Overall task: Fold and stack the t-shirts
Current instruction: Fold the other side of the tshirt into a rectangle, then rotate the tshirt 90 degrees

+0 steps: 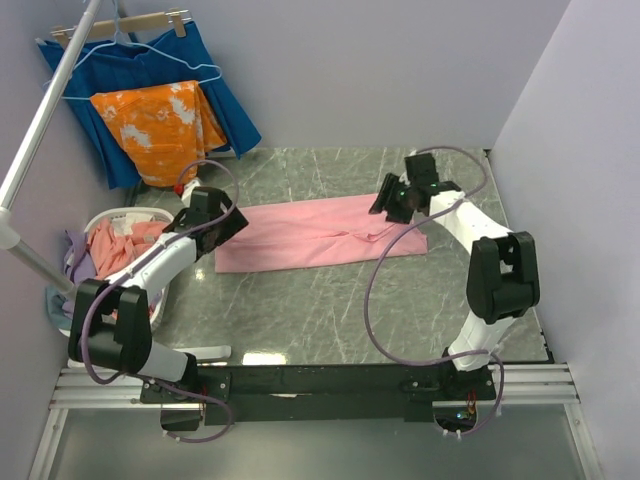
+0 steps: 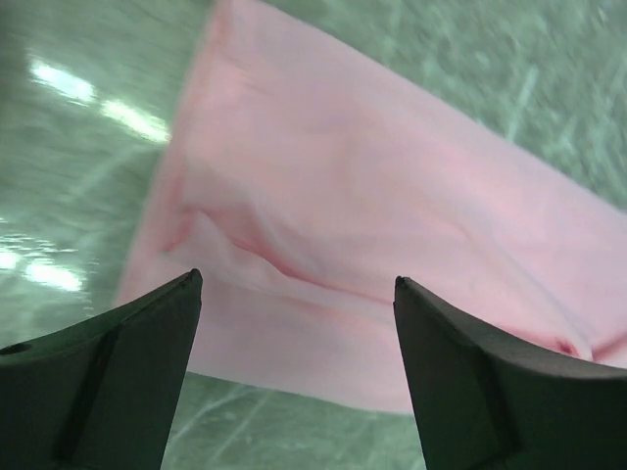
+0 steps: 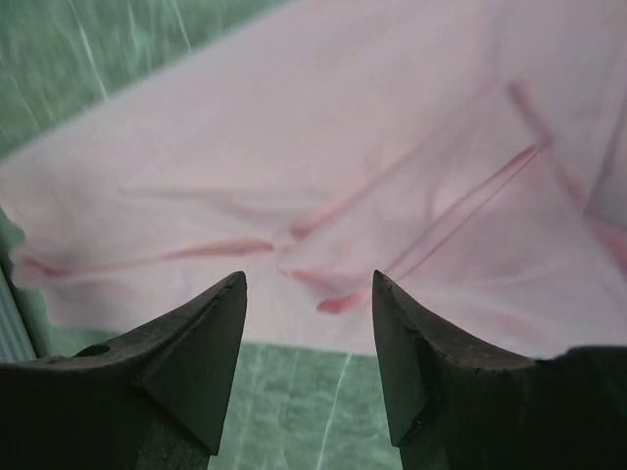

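Observation:
A light pink t-shirt [image 1: 310, 235] lies on the green marble table, folded into a long flat band running left to right. My left gripper [image 1: 233, 224] hovers open over its left end; in the left wrist view the gripper [image 2: 298, 279] has its fingers spread wide above the t-shirt [image 2: 372, 176], holding nothing. My right gripper [image 1: 392, 206] hovers open over the right end; in the right wrist view the gripper [image 3: 309, 275] is empty above the creased t-shirt [image 3: 294, 147]. More t-shirts, a salmon-pink one [image 1: 128, 243] and a lilac one [image 1: 76, 250], lie bunched in a basket at the left.
The white basket [image 1: 100, 217] stands at the table's left edge beside my left arm. An orange cloth with white blotches [image 1: 160, 120] and a dark blue pleated cloth [image 1: 225, 100] hang on a rack at the back left. A slanted pole [image 1: 40, 130] crosses that corner.

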Available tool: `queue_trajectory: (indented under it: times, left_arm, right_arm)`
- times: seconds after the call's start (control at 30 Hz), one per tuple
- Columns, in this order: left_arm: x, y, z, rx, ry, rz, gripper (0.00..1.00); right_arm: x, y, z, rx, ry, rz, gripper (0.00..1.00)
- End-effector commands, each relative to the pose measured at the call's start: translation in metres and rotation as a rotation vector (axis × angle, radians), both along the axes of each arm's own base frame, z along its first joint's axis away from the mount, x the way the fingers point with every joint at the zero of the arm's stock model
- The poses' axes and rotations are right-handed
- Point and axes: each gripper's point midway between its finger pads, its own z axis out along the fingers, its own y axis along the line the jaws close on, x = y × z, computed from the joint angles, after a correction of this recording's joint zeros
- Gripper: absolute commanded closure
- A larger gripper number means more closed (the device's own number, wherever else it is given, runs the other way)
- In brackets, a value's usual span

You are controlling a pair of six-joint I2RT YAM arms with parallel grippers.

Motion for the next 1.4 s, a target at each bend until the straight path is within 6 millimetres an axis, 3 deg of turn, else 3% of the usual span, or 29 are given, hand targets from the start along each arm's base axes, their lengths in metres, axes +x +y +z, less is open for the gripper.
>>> queue_trajectory:
  times: [0.0,0.23,0.43,0.63,0.67,0.73,0.77,0.83,0.87,0.93,1.03,1.17,1.2,1.23,1.3,1.37]
  left_arm:
    - [0.01,-0.039,0.003,-0.096,-0.04,-0.163,0.16]
    - [0.014,-0.056,-0.022,-0.12,0.03,-0.197,0.18]
    - [0.015,-0.06,-0.034,-0.107,0.067,-0.21,0.18]
    - [0.017,-0.059,-0.039,-0.093,0.086,-0.208,0.18]
    - [0.018,-0.058,-0.04,-0.089,0.09,-0.207,0.18]
    - [0.018,-0.058,-0.041,-0.082,0.096,-0.209,0.18]
    - [0.019,-0.057,-0.042,-0.077,0.099,-0.205,0.18]
    - [0.019,-0.056,-0.043,-0.071,0.103,-0.208,0.18]
    - [0.02,-0.056,-0.044,-0.068,0.106,-0.208,0.18]
    - [0.019,-0.057,-0.045,-0.066,0.109,-0.212,0.18]
    - [0.018,-0.058,-0.049,-0.068,0.119,-0.217,0.18]
    - [0.015,-0.055,-0.052,-0.06,0.129,-0.213,0.19]
    - [0.017,-0.055,-0.049,-0.059,0.117,-0.215,0.18]
    - [0.017,-0.055,-0.046,-0.058,0.104,-0.217,0.18]
    - [0.023,-0.055,-0.038,-0.052,0.072,-0.224,0.17]
    - [0.033,-0.057,-0.028,-0.046,0.031,-0.229,0.17]
  right_arm:
    - [-0.031,0.032,-0.021,0.012,0.092,0.102,0.4]
    - [-0.051,0.052,-0.045,-0.01,0.16,0.144,0.41]
    - [-0.047,0.056,-0.058,-0.023,0.192,0.145,0.41]
    - [-0.015,0.061,-0.062,-0.052,0.166,0.159,0.41]
    - [-0.002,0.064,-0.052,-0.054,0.132,0.165,0.41]
    - [0.008,0.066,-0.053,-0.07,0.133,0.169,0.41]
    - [0.023,0.067,-0.04,-0.077,0.093,0.165,0.41]
    - [0.033,0.069,-0.039,-0.088,0.091,0.167,0.4]
    - [0.047,0.071,-0.026,-0.091,0.053,0.166,0.4]
    - [0.063,0.077,-0.017,-0.088,0.031,0.171,0.38]
    - [0.077,0.08,-0.019,-0.1,0.043,0.18,0.33]
    - [0.074,0.072,-0.021,-0.129,0.042,0.152,0.3]
    - [0.079,0.07,0.004,-0.121,-0.045,0.13,0.29]
    - [0.067,0.062,-0.009,-0.137,-0.017,0.119,0.29]
    - [0.059,0.049,0.006,-0.139,-0.044,0.084,0.29]
    - [0.043,0.035,-0.006,-0.165,0.003,0.063,0.28]
